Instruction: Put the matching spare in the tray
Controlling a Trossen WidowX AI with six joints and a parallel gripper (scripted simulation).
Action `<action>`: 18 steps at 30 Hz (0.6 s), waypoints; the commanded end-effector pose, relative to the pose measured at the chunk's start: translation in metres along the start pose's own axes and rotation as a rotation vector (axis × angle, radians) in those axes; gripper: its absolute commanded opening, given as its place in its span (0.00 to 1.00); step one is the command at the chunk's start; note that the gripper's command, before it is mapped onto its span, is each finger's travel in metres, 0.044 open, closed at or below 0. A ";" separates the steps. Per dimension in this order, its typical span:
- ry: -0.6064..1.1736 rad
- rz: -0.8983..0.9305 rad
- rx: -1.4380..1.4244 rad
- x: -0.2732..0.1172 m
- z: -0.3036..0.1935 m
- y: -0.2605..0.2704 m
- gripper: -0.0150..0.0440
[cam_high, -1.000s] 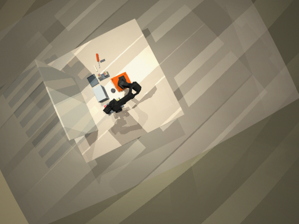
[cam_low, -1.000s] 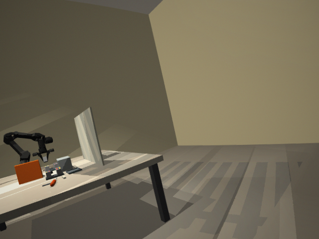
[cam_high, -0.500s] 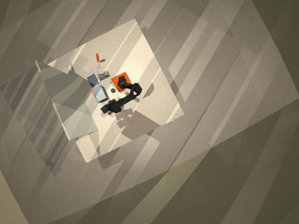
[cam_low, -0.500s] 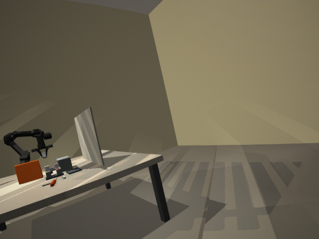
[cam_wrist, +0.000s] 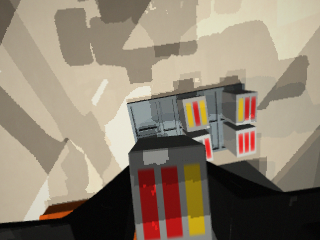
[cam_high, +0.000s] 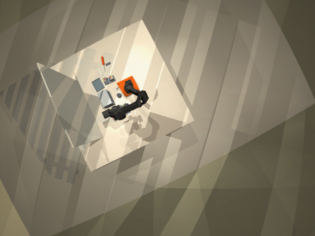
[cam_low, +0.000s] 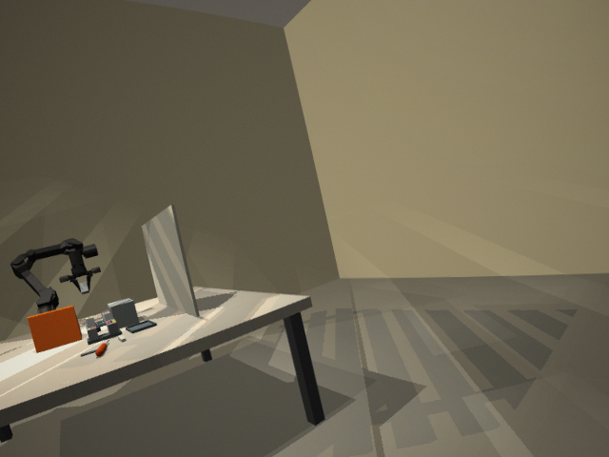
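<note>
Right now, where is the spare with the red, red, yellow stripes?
Held in the gripper, the spare fills the wrist view's lower centre, lifted above the rack of remaining spares.

red-handled screwdriver (cam_high: 102, 61) near a small grey block (cam_high: 108, 63) and white chip (cam_high: 100, 72)
</note>
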State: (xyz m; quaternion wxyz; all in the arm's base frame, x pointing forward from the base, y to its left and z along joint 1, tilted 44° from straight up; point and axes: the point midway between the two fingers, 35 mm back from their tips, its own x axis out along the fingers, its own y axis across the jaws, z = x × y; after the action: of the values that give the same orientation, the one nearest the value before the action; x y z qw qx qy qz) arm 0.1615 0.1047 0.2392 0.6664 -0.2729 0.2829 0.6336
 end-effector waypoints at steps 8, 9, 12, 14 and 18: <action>0.036 -0.008 0.011 -0.005 -0.023 -0.049 0.25; 0.039 -0.009 0.011 -0.006 -0.026 -0.053 0.25; 0.048 -0.013 0.012 -0.008 -0.034 -0.067 0.25; 0.054 -0.015 0.013 -0.009 -0.041 -0.076 0.25; 0.065 -0.018 0.015 -0.011 -0.054 -0.093 0.25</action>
State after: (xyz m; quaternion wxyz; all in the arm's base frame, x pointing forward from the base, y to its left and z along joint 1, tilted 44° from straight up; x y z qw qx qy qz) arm 0.2408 0.0629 0.2164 0.6654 -0.2886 0.3012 0.6191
